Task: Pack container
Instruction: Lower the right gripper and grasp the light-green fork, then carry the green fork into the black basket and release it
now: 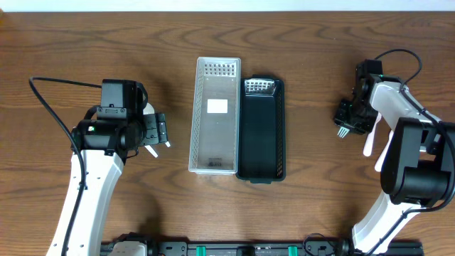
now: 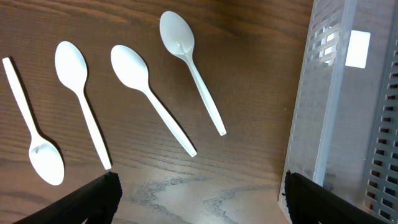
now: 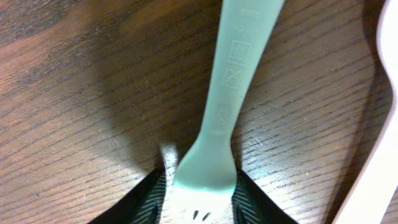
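Note:
A clear perforated container (image 1: 199,114) stands at the table's middle, with a black container (image 1: 277,131) touching its right side. Several white plastic spoons (image 2: 149,93) lie on the wood in the left wrist view. My left gripper (image 1: 160,131) is open and empty above them; its fingers (image 2: 199,199) show wide apart, and the clear container (image 2: 329,118) is to their right. My right gripper (image 1: 350,114) is at the far right, closing around a pale green fork (image 3: 227,93) close to the table, and the fork's tines (image 1: 343,131) stick out below it.
A white utensil (image 1: 370,139) lies just right of the right gripper and also shows at the right edge of the right wrist view (image 3: 379,124). A white label (image 1: 217,107) lies inside the clear container. Bare wood surrounds both containers.

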Tool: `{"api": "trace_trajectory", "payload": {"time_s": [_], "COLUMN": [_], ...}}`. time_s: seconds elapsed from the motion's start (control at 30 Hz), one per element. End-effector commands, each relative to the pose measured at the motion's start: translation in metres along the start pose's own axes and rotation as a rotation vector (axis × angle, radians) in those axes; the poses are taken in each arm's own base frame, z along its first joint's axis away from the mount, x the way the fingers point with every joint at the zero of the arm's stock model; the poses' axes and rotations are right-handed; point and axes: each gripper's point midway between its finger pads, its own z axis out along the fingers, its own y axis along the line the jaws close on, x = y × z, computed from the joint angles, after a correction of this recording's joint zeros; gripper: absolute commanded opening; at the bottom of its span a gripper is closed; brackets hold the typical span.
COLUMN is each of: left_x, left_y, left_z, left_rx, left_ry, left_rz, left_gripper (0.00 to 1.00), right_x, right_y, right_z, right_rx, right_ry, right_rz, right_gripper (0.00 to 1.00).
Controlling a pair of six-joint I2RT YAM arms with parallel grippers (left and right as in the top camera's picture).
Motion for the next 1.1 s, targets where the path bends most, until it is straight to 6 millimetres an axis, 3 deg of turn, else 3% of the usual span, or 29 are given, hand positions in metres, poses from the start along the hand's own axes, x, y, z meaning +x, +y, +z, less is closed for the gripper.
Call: {"api": "trace_trajectory", "payload": {"time_s": [0.0,0.33,0.5,0.67,0.77,0.87,0.97,1.07], "left_x": [-0.005,-0.005,-0.005,-0.005,-0.005,-0.006,-0.007,-0.007], "left_y": [-0.001,-0.001,-0.001,-0.001,-0.001,-0.001,-0.001,-0.001], "left_z": [-0.003,-0.003,-0.003,-0.003,-0.006,-0.009,-0.011,-0.011], "left_rx": [0.002,0.002,0.002,0.002,0.004,0.005,0.006,0.007], "left_ry": [-0.013,-0.013,-0.013,-0.014,-0.022,-0.034,-0.042,-0.044], "left_rz": [0.007,0.007,0.007,0.007,0.007,0.006,0.006,0.006], "left_gripper": [0.87,0.87,0.87,0.87,0.87,0.87,0.87,0.87], "right_x": [0.016,0.015,0.013,0.01,0.006,0.002,0.007,0.026], "right_y": [-0.004,-0.004,-0.003,-0.002,0.004,0.02,0.049,0.088], "right_z": [0.023,0.024,0.023,0.014,-0.01,-0.047,-0.095,-0.142], "right_rx": [0.034,0.033,0.03,0.022,0.006,-0.028,-0.097,-0.187], "right_ry": [0.073,0.07,0.061,0.041,-0.005,-0.087,-0.182,-0.274], "right_rz": [-0.01,-0.01,-0.01,-0.014,-0.05,-0.099,-0.188,-0.298], "right_gripper": [0.35,0.23,0.01,0.01,0.01,0.01,0.01,0.01]}}
